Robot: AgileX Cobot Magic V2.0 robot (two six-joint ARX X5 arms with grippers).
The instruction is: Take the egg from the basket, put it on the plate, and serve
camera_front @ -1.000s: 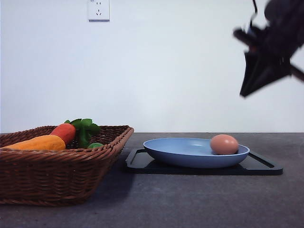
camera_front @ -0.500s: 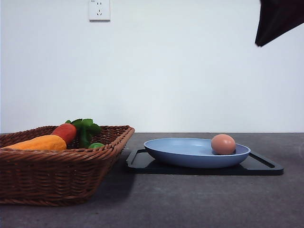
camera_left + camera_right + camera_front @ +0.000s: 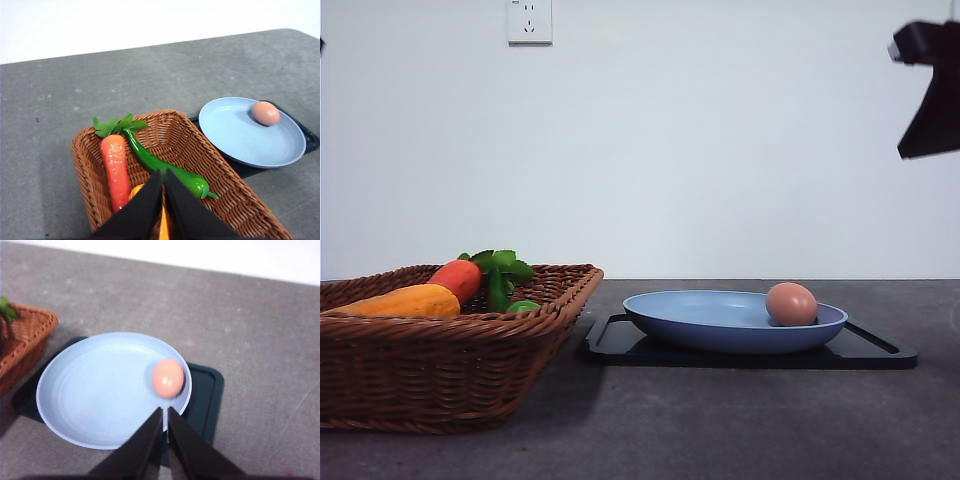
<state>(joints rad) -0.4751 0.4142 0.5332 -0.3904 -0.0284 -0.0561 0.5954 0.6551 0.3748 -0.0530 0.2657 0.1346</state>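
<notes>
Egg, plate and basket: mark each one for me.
egg (image 3: 167,378), right wrist view, middle of the shell.
plate (image 3: 95,390), right wrist view, bare floor.
basket (image 3: 200,160), left wrist view, inner side wall.

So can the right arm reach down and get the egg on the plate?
Probably yes. The egg lies uncovered near the plate's rim, nothing lies over it, and the right gripper hangs above it with its jaws shut, so they'd need to open first.
</notes>
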